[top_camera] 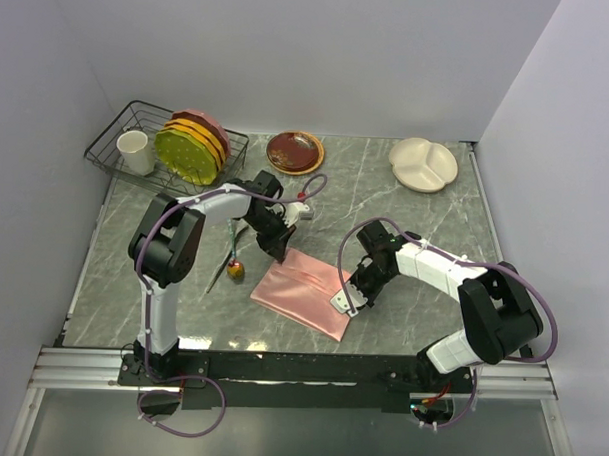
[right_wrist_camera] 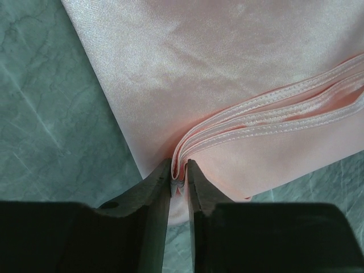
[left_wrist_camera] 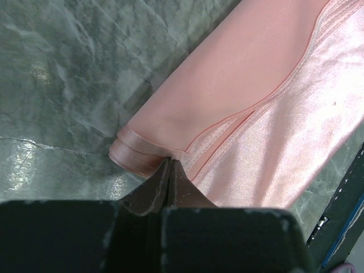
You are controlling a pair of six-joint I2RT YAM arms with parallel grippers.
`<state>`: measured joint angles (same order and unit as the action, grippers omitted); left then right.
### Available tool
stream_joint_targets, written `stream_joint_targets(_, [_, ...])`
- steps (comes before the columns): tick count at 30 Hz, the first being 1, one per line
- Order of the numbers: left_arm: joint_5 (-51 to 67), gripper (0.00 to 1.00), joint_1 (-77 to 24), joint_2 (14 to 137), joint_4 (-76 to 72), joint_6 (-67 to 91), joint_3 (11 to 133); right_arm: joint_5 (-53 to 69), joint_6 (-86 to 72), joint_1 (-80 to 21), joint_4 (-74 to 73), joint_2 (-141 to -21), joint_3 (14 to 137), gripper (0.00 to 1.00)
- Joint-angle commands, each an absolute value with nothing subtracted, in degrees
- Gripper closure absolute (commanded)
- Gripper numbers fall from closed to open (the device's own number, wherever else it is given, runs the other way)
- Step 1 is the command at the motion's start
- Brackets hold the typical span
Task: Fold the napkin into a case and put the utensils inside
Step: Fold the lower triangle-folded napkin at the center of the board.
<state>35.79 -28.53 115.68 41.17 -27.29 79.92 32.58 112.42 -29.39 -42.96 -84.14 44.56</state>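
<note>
Napkin [top_camera: 297,291] folded near the table's [top_camera: 414,232] front edge: left gripper [left_wrist_camera: 170,165] closed at a corner, right gripper [right_wrist_camera: 180,172] pinching stacked hems; satin may slip loose.

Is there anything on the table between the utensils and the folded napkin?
Nothing visible lies between the utensils and the napkin; only bare table. The left gripper is shut at the napkin's far corner, beside that path.

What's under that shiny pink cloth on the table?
Only the grey marbled tabletop shows around the folded salmon-pink satin napkin. Whatever lies beneath or inside its layers is covered; the gold-headed spoon and a slim dark utensil lie beside it.
</note>
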Motion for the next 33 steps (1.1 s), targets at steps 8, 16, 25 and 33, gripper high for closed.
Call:
stream_joint_targets(8, [39.9, 0.7, -26.89, 106.97, 37.52, -23.12, 81.55, 33.75, 133.77, -29.18, -45.53, -83.05, 44.65, 0.96])
stream_joint_targets(16, [38.41, 0.49, -30.06, 106.7, 35.16, -21.45, 83.06, 33.49, 134.65, -29.09, -46.06, -83.58, 45.0, 0.98])
stream_joint_targets(25, [34.37, 0.58, -33.75, 112.14, 33.23, -20.13, 82.18, 33.49, 134.74, -28.74, -45.88, -83.15, 44.74, 0.97])
stream_joint_targets(33, [32.34, 0.66, -34.63, 114.0, 34.8, -20.3, 77.7, 34.54, 133.25, -28.13, -46.84, -81.74, 45.52, 0.69])
